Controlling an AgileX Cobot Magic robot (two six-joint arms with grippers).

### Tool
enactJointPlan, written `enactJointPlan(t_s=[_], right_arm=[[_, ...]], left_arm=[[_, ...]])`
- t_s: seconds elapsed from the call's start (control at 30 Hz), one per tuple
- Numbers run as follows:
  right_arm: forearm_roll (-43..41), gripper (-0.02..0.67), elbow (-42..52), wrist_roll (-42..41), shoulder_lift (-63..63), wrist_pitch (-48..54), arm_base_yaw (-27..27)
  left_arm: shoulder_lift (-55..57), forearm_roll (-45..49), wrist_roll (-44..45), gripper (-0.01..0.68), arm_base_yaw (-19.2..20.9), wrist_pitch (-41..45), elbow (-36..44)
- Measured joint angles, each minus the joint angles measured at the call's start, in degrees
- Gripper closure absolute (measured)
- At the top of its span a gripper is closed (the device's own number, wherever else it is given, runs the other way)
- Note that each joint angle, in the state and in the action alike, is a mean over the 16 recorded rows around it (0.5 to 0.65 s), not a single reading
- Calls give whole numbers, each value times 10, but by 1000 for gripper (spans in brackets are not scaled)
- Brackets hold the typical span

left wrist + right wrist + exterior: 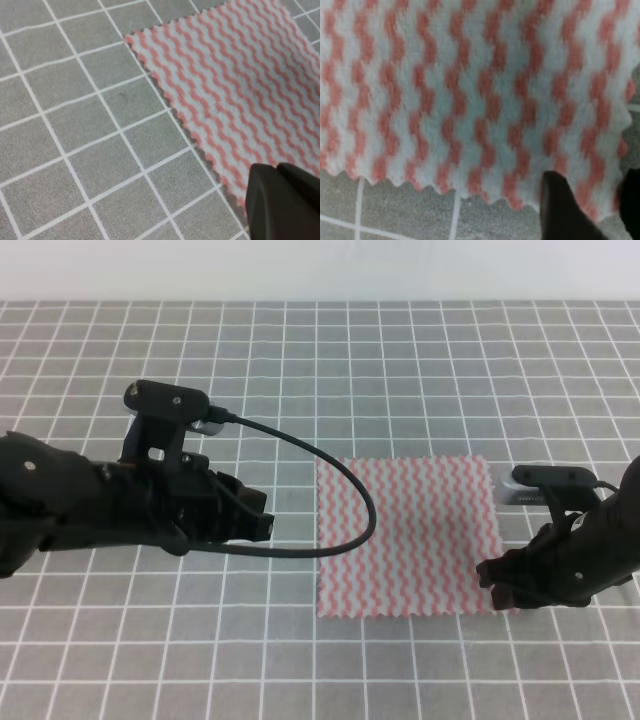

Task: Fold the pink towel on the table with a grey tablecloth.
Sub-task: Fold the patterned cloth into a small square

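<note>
The pink towel (407,536) lies spread flat and unfolded on the table with a grey tablecloth (330,360), a little right of the middle and toward the near side. Its wavy pink-and-white stripes run near to far in the high view, and its pinked edges sit roughly in line with the white grid lines.

At the towel's near right corner sits the right gripper (498,586), low over the cloth. In the right wrist view the towel (470,95) fills most of the picture, with its zigzag near edge crossing the bottom and grey cloth (395,215) below it. Two dark fingertips (560,205) stand at the bottom right, set apart, with the towel's corner showing in the gap between them; whether they touch the cloth cannot be told.

The left gripper (262,520) is off the towel's left edge, over bare grey cloth, pointing right toward the towel and near it but not touching. A black cable (330,465) loops from the arm's wrist camera across the towel's left edge. In the left wrist view the towel (240,85) fills the upper right, its far left corner near the top, and a dark finger (282,200) juts in at the bottom right over the towel's edge. Whether this gripper's jaws are spread or pressed together cannot be told.
</note>
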Motion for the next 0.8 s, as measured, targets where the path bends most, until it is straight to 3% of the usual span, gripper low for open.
enactJointPlan(t_s=[0.33,0.8], right_arm=[[1,459,0,-4,-1,0,0],[1,616,-6,-4,-2,0,0]], left_arm=[[1,1,1,673,0,0,0],[-3,0,23,672,0,1,0]])
